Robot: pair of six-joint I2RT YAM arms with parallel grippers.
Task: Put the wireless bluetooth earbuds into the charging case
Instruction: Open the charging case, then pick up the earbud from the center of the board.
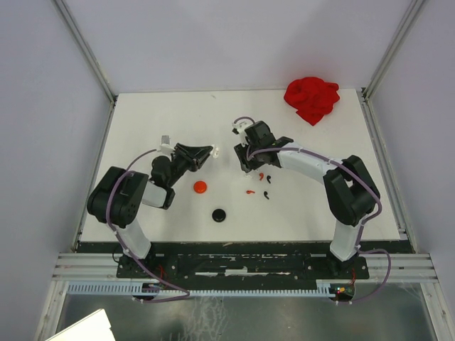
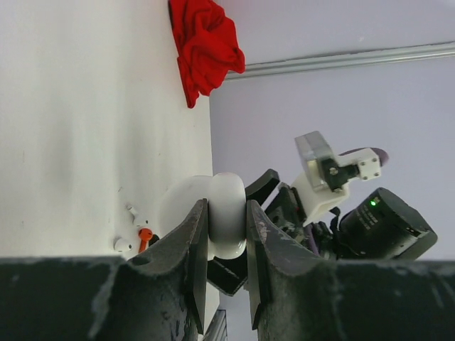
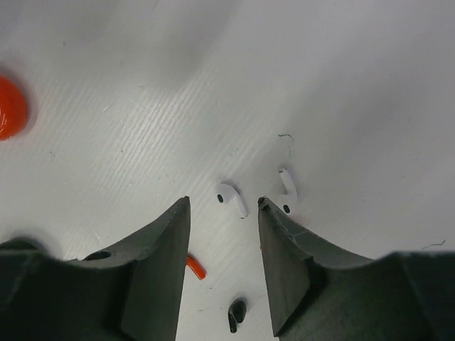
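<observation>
Two earbuds (image 3: 231,199) at twelve o'clock of half-spread right fingers (image 3: 160,270), ready to pinch; left fingers (image 2: 186,263) hold the case (image 2: 227,213) steady.

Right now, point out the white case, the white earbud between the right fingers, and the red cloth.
white case (image 2: 227,209): left wrist view, rounded edge.
white earbud (image 3: 229,195): right wrist view, bulb end.
red cloth (image 1: 311,98): top view, middle.

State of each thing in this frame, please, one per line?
Left pincer: shut on white case.
Right pincer: open, above white earbuds.
White earbuds: loose on table.
Red earbud: loose on table.
Black earbud: loose on table.
Red case: on table.
Black case: on table.
Cloth: crumpled.
</observation>
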